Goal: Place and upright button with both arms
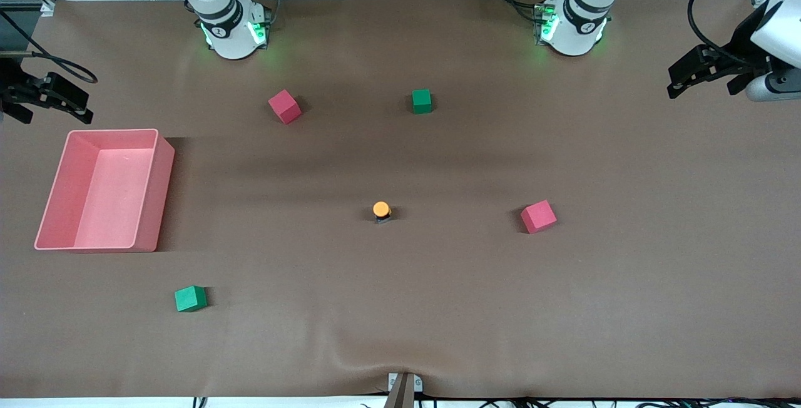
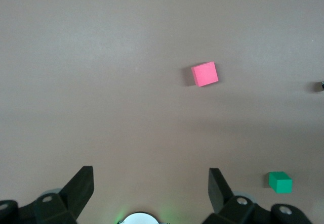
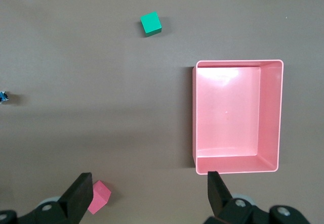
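The button (image 1: 382,211), a tiny push-button with a round orange cap on a short black body, stands upright near the middle of the brown table (image 1: 438,308), cap up and touched by nothing. A pink foam cube (image 1: 538,216) sits well apart from it toward the left arm's end, and a green foam cube (image 1: 190,298) lies nearer the front camera toward the right arm's end. Closer to the robot bases are a second pink foam cube (image 1: 285,106) and a second green foam cube (image 1: 422,101). An open pink plastic bin (image 1: 153,208) rests at the right arm's end of the table, with nothing inside it. The left gripper (image 2: 151,183) hangs high over its end of the table, fingers spread wide and holding nothing. The right gripper (image 3: 149,188) hovers over its own end beside the bin, fingers likewise spread apart and empty. Both arms wait, well away from the button.
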